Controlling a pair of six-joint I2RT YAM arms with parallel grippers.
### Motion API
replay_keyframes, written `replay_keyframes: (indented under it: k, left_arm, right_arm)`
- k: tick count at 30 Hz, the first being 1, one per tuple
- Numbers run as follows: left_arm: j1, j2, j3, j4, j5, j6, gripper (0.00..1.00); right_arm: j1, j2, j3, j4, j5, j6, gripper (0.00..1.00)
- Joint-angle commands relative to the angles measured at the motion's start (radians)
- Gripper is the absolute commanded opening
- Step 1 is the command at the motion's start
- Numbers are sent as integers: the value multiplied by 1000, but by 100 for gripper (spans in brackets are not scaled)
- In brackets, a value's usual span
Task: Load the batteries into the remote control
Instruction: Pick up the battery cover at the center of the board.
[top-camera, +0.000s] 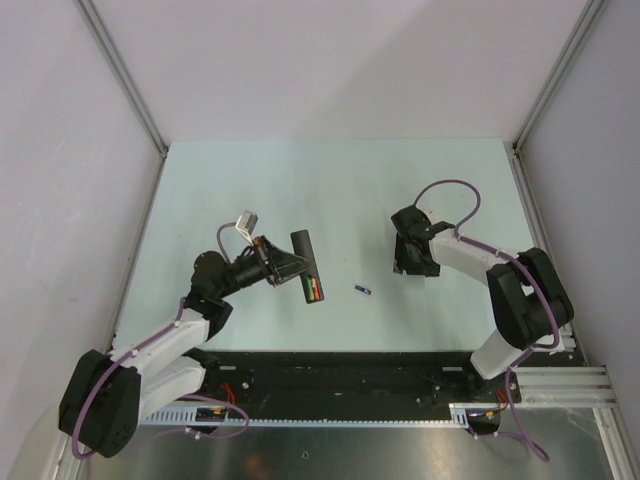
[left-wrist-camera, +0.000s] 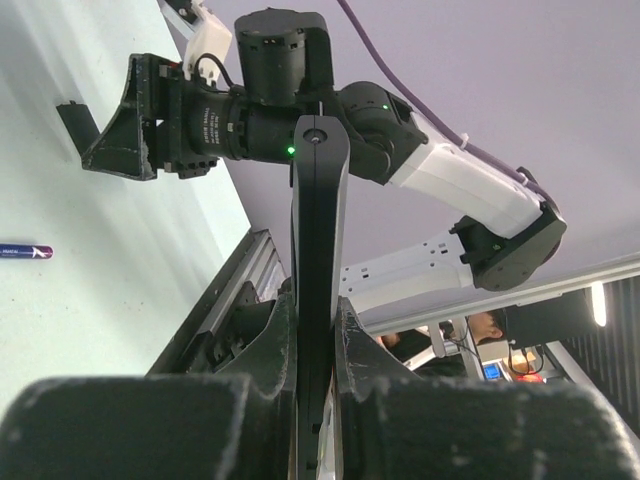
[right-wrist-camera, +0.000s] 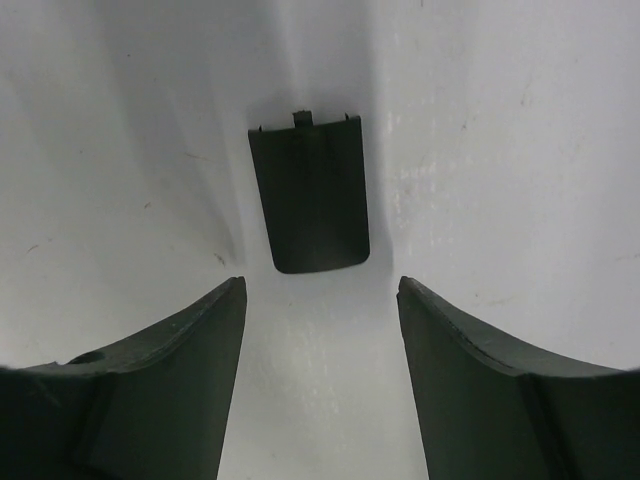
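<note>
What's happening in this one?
The left gripper clamps the remote control, with green and red batteries showing in its recess. The right gripper hangs open over the table, the loose battery cover lying just ahead of its fingers. A blue-purple battery lies on the table between the arms.

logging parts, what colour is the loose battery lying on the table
Blue-purple. The battery shows best in the left wrist view.
</note>
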Motion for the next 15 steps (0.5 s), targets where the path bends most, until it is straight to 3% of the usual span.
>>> replay_keyframes:
  k: [1, 15]
  left_arm:
    - [13, -20, -3, 34, 21, 27, 0]
    - [16, -2, 3, 35, 20, 33, 0]
  right_arm:
    - [-10, 38, 42, 41, -20, -47, 65]
    - [-44, 98, 43, 73, -67, -96, 60]
